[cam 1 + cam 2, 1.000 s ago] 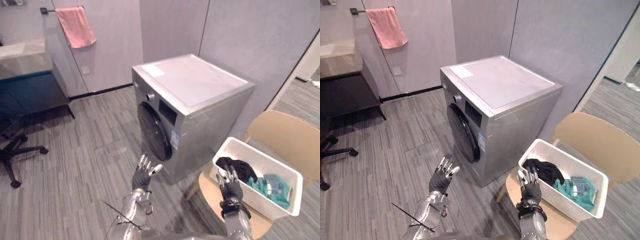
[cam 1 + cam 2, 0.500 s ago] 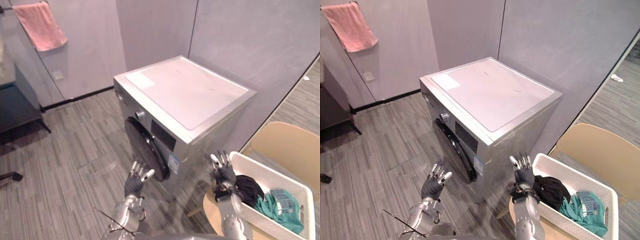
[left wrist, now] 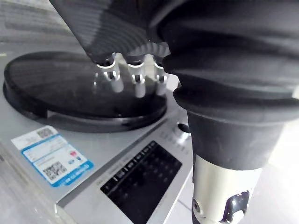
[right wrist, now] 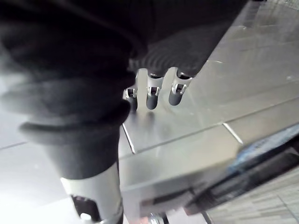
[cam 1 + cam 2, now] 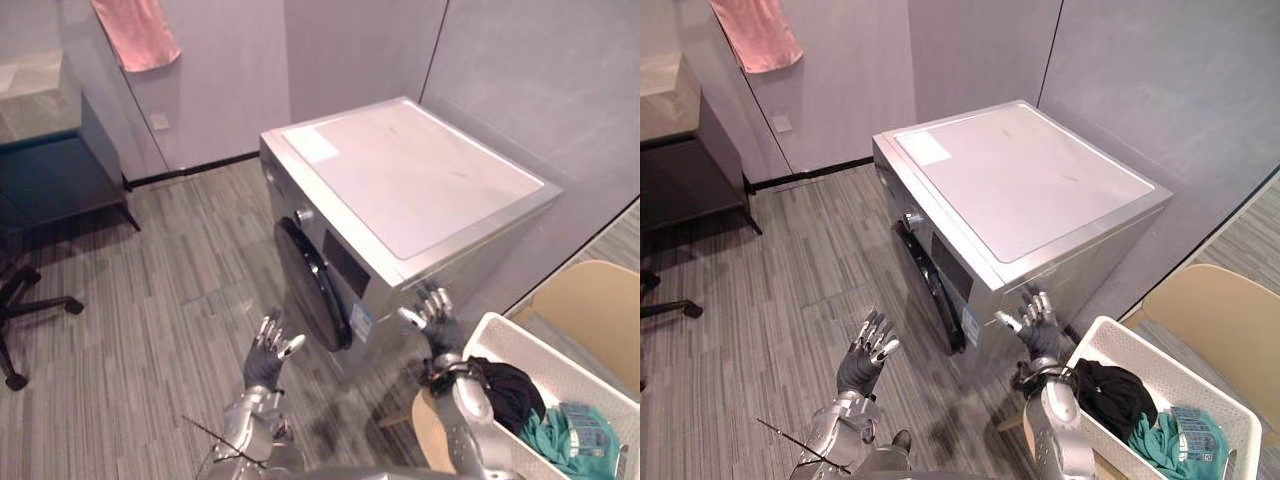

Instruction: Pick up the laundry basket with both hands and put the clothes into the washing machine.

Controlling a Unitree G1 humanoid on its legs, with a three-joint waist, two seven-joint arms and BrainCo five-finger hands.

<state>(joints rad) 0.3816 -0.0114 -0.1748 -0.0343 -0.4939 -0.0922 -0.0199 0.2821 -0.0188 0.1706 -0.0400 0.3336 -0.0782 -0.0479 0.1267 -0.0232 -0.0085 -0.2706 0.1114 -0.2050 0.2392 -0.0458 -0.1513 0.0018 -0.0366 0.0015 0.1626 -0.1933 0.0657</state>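
Pink towel (image 5: pixel 137 30) on the wall, dark cabinet (image 5: pixel 50 175), tan chair (image 5: pixel 590 308).

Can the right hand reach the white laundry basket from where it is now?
Probably yes: the open right hand is raised just beside the laundry basket on the chair, with nothing between them.

Silver washing machine (image 5: pixel 420 190) with black door (image 5: pixel 310 285); white laundry basket (image 5: pixel 555 362) of black and teal clothes (image 5: pixel 512 392); pink towel (image 5: pixel 137 32); grey-striped floor (image 5: pixel 150 290).

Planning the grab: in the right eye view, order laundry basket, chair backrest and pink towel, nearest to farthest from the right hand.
1. laundry basket, right beside the right hand
2. chair backrest, beyond the basket
3. pink towel, hanging far across the room
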